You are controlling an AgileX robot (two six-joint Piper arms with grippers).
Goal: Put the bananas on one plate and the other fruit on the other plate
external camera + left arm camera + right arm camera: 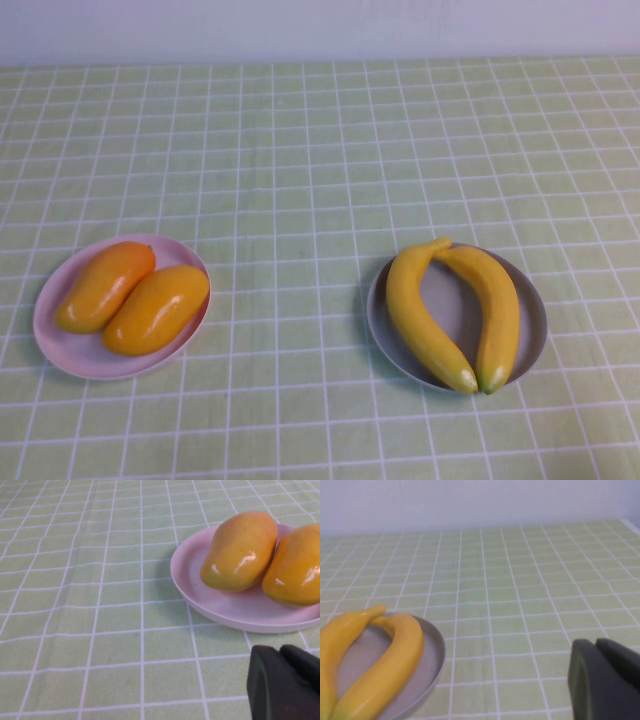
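Tabletop [320, 150]: green checked cloth with white grid lines, carrying everything below.

Grey-blue plate [532, 330]: on the robot's right side of the tabletop. In the right wrist view it lies near the right gripper [605, 680], apart from its fingers.

Pink plate [55, 345]: on the robot's left side, well apart from the grey-blue plate. In the left wrist view it lies just beyond the left gripper [285, 682], not touching.

Bananas [420, 315]: two, both resting on the grey-blue plate, stem ends meeting, tips together at the near rim and slightly overhanging it.

Mango-like fruits [155, 308]: two, side by side and touching, both on the pink plate.

Left gripper: only a dark edge of its fingers shows in its wrist view, low and clear of the pink plate. Nothing is seen held; the fingers are fully shut.

Right gripper: likewise a dark edge only, clear of the grey-blue plate, nothing seen held, fully shut.

Judgement: sorting appears complete. What remains is to keep both arms away from the plates; any retreat is best made away from the rims, particularly near the overhanging banana tips.
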